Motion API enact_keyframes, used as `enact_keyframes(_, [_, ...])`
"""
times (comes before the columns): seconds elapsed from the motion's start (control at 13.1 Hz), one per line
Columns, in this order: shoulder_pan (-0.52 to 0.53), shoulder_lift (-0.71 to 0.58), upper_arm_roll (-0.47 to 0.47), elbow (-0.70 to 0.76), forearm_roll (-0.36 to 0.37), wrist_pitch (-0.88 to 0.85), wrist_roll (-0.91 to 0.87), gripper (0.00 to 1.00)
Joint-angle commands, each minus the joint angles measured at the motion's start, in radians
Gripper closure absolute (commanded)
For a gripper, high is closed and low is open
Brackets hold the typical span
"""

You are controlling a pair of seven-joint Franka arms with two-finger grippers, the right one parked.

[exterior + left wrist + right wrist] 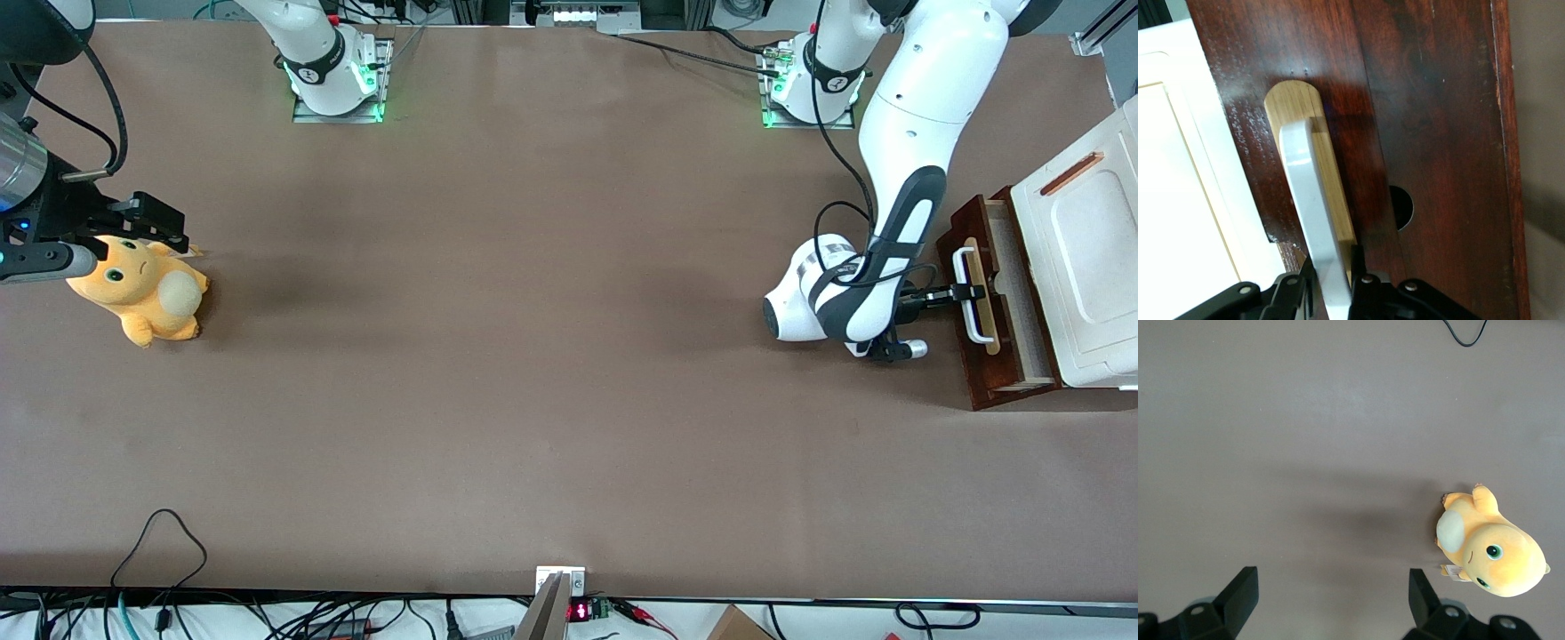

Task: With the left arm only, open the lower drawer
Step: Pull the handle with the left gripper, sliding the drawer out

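Setting: robotics lab. Evidence: glossy white jointed arm [916,133] on bolted, green-lit metal base plate [805,111], brown-covered workbench [533,356], loose black cables [160,542] along edge.

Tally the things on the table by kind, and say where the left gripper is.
Drawer units: 1, the white box with its lower drawer pulled partly out
Plush toys: 1, the orange toy
Total: 2
The left arm's gripper is shut on the drawer's white handle.
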Motion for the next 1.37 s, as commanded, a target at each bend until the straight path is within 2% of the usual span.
enact_keyframes(0.0, [-0.039,0.004,-0.001,0.001,-0.046,-0.041,0.012,0.83])
enact_keyframes(0.38, [-0.079,0.004,-0.001,0.004,-0.082,-0.062,0.006,0.83])
enact_keyframes(1.3, [-0.131,0.005,-0.001,0.012,-0.116,-0.084,-0.003,0.84])
